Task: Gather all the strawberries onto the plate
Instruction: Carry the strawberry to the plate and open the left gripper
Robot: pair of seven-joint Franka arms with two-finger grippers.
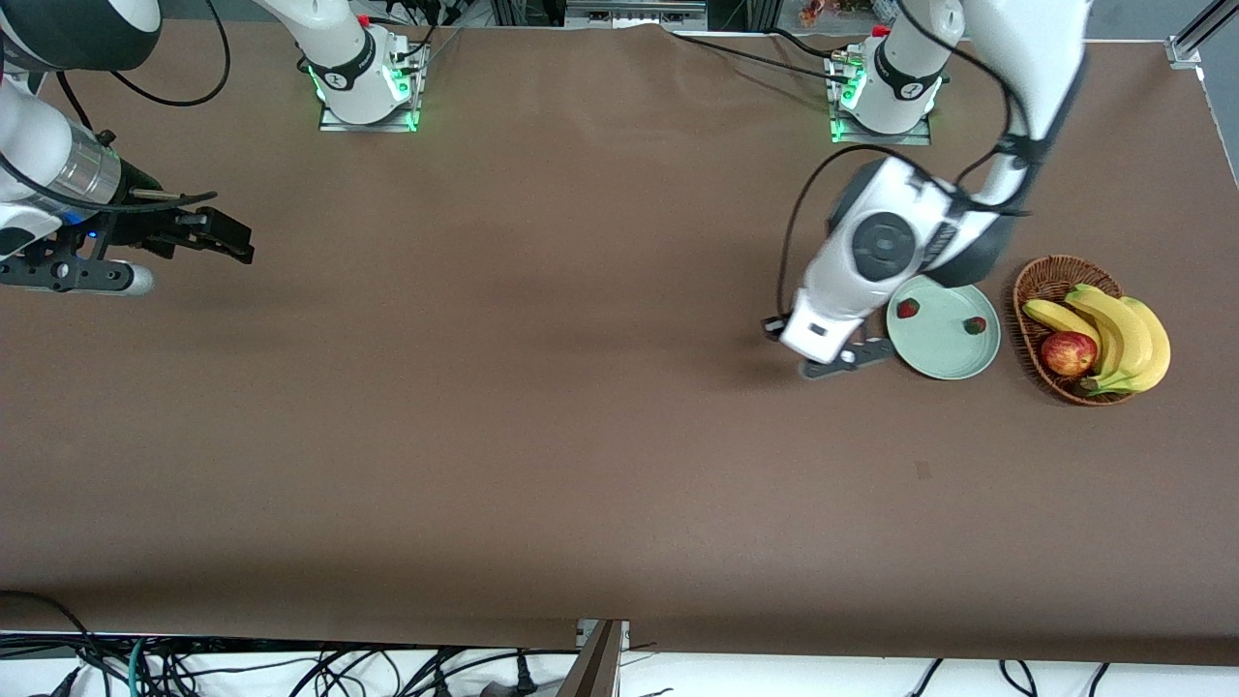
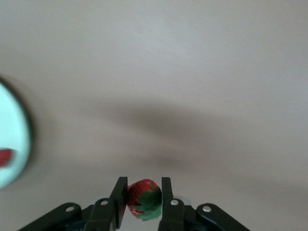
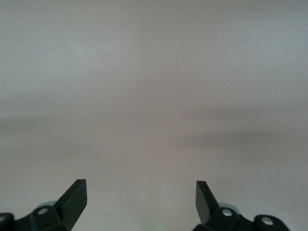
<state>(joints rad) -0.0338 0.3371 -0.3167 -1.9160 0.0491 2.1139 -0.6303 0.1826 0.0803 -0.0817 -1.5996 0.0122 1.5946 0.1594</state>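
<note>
The pale mint-green plate (image 1: 944, 339) lies beside the wicker basket, with two strawberries on it, one (image 1: 907, 309) toward the right arm's end and one (image 1: 975, 325) toward the basket. My left gripper (image 1: 852, 358) hangs over the table just beside the plate's rim. In the left wrist view the left gripper (image 2: 143, 192) is shut on the third strawberry (image 2: 143, 196), red with a green cap; the plate's edge (image 2: 14, 139) shows at the side. My right gripper (image 1: 227, 237) waits open and empty over the right arm's end of the table, seen open in its wrist view (image 3: 141, 192).
A brown wicker basket (image 1: 1031, 295) holds bananas (image 1: 1123, 334) and a red-yellow apple (image 1: 1068, 353) at the left arm's end. The left arm's elbow and cables hang over the plate's farther edge. The brown table top stretches bare between the arms.
</note>
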